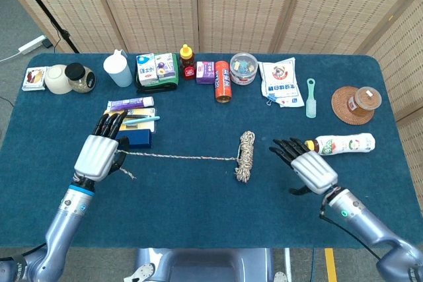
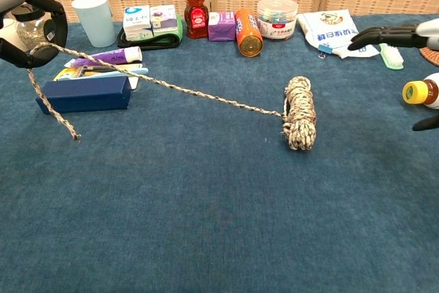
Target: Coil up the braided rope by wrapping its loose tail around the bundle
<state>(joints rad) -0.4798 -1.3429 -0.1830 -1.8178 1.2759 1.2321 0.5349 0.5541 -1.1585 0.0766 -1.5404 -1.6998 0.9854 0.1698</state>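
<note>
Braided rope bundle (image 1: 245, 156) lies mid-tabletop (image 1: 198, 216); its taut loose tail (image 1: 178, 157) is grasped by the raised left hand (image 1: 98, 156). Right hand (image 1: 310, 168), fingers spread and empty, hovers beside the bundle.

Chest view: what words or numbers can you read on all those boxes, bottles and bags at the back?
White bag: blue Chinese characters, too blurred to read.
Two small cartons: print too small to read.
Purple tube: lettering too small.
Orange can, purple box, honey bear bottle: labels unreadable.
Nothing here reads clearly.
</note>
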